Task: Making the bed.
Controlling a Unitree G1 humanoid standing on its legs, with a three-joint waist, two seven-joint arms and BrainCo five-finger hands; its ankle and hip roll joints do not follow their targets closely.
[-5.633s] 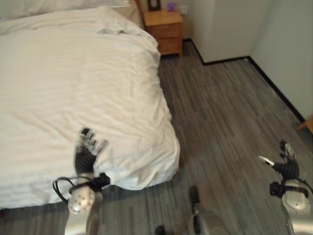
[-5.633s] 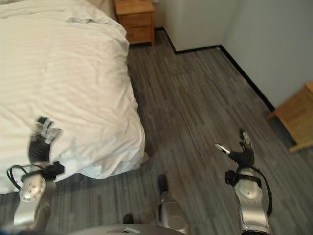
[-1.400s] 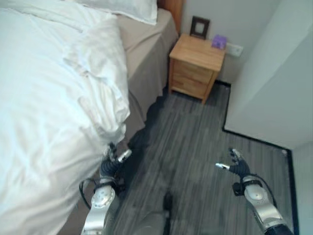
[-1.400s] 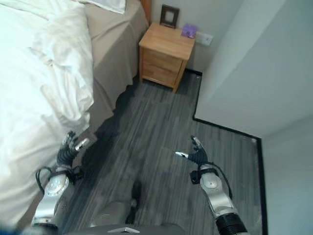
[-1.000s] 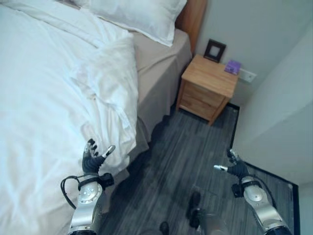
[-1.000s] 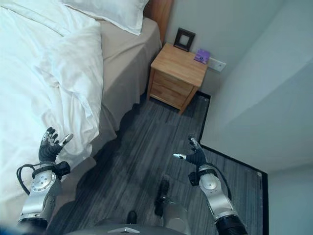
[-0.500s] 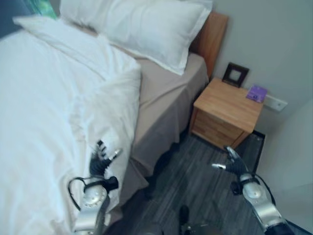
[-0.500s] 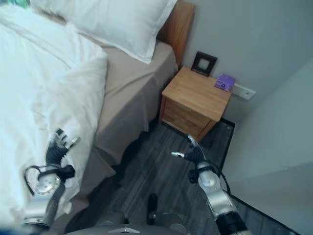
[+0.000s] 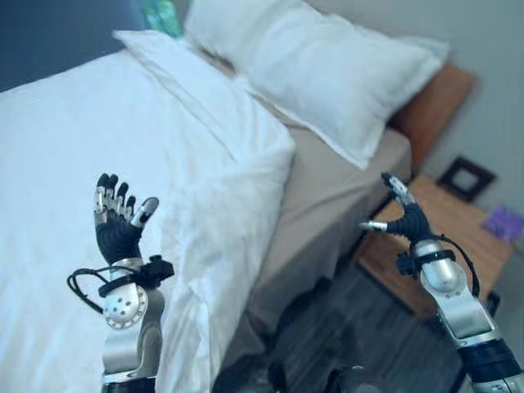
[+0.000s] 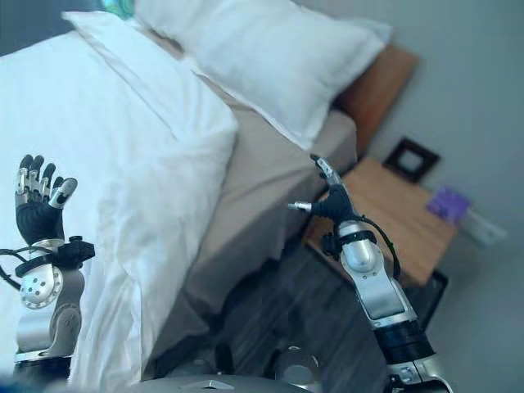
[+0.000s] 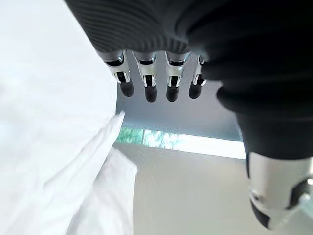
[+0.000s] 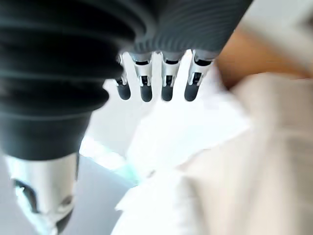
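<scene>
Bedroom corner with grey walls is showing, bed (image 9: 327,213) running from 7 o'clock up toward 1 o'clock in the eye views. White duvet (image 9: 123,139) is covering most of the mattress, its edge bunching and drooping over the side near centre, leaving a bare strip of tan sheet (image 9: 336,188) between duvet and the pillows. Two white pillows (image 9: 319,65) are lying at 12 to 1 o'clock against the wooden headboard (image 9: 430,102). Wooden nightstand (image 10: 401,213) is sitting at 3 o'clock beside the bed, carrying a dark picture frame (image 10: 407,160) and a small purple item (image 10: 448,203).

I'm holding my left hand (image 9: 116,221) up at 8 o'clock, forearm vertical, palm raised, fingers straight and spread, thumb out to the side, gripping nothing; it is hovering in front of the duvet, not touching it. In the left wrist view the fingers (image 11: 146,83) are hanging straight.

I'm raising my right hand (image 10: 329,201) at 3 o'clock, arm angling up from 5 o'clock, fingers extended, thumb sticking out toward the bed, empty, over the gap between bed side and nightstand. In the right wrist view its fingers (image 12: 166,81) are pointing toward the pillows.
</scene>
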